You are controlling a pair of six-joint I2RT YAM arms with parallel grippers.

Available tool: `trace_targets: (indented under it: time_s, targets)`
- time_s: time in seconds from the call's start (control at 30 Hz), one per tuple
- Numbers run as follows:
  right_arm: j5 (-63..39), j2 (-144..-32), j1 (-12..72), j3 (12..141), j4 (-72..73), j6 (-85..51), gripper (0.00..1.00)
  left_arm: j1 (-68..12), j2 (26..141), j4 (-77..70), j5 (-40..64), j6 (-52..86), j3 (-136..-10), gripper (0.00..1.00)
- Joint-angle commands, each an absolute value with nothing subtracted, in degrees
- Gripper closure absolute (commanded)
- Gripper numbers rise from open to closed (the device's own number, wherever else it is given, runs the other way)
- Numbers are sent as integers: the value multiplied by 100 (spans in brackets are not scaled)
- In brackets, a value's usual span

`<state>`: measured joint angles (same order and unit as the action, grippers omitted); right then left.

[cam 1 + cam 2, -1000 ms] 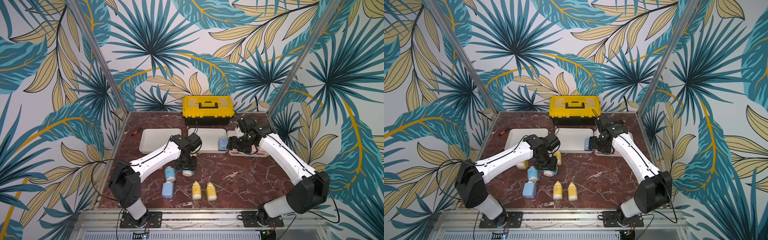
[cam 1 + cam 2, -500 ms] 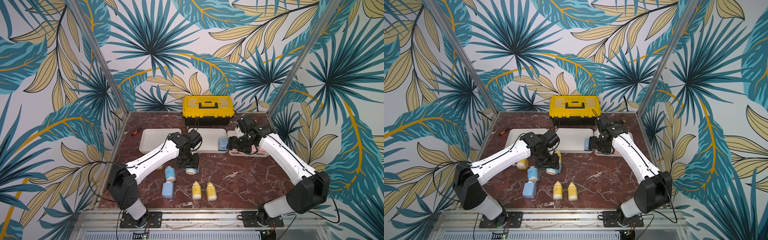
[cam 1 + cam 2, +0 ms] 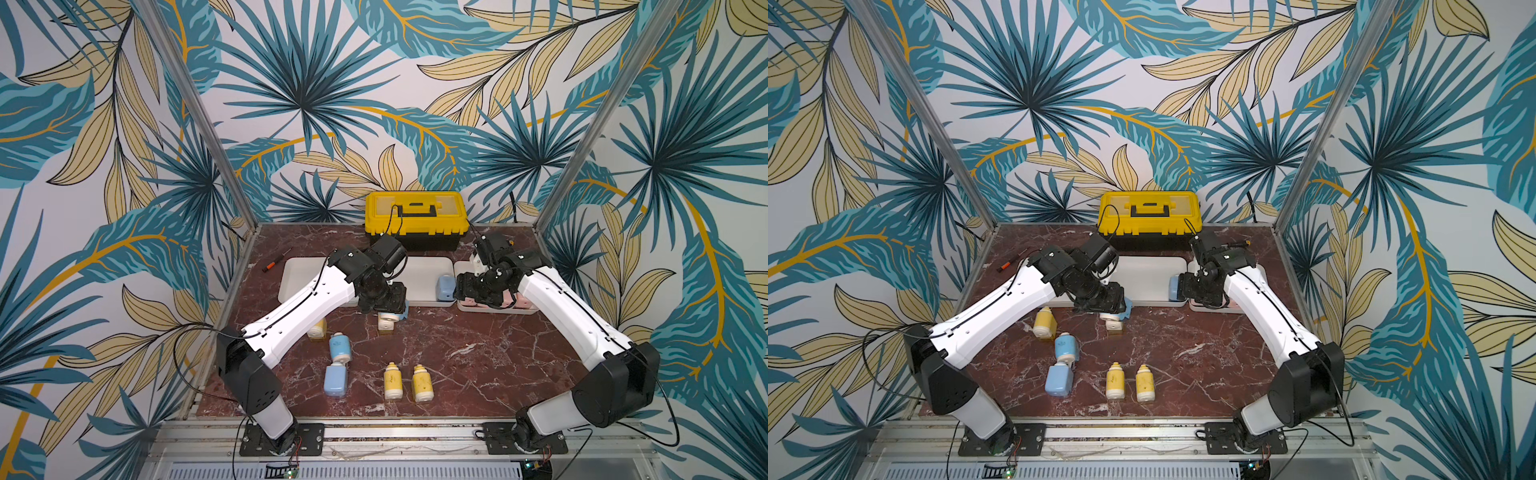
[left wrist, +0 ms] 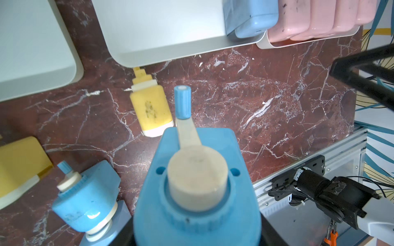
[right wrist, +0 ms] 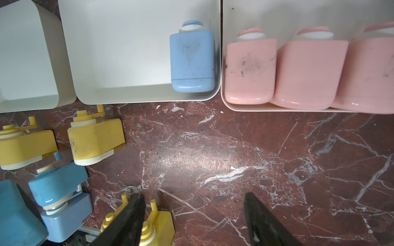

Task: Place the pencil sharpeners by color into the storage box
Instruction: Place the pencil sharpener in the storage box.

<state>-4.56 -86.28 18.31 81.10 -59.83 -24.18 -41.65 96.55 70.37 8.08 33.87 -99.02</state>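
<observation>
Blue sharpener (image 4: 196,181) in left claw (image 3: 386,308) near tray (image 4: 170,57) rim.

Leafy teal-and-gold wallpaper (image 3: 299,83) wraps all round; two slanting metal posts (image 3: 199,116) frame a red-brown marble surface (image 3: 478,353), glossy under what seems overhead light, with an aluminium rail (image 3: 395,432) along its front.

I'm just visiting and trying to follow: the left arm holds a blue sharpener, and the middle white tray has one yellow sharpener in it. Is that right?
Not quite. The lone sharpener in the middle tray is light blue, not yellow; the right wrist view shows it. The left gripper does hold a blue sharpener.
</observation>
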Motion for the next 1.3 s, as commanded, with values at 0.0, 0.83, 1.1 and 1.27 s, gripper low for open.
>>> trace_targets:
  time_s: [0.0,0.83,1.1,1.27]
  targets:
    - [-456,-8683,1811,8154,-6055,-2374,25,-4013,10079,7059,519,3091,-10391,65]
    - [-810,-9324,1811,7992,-5705,-2483,26,-3002,13125,7366,333,2373,-13191,65]
    - [-871,-9391,1811,7936,-5625,-2493,26,-2962,13463,7488,457,2347,-13405,65]
    - [-870,-9412,1811,7886,-5585,-2496,26,-2959,13496,7563,397,2344,-13380,65]
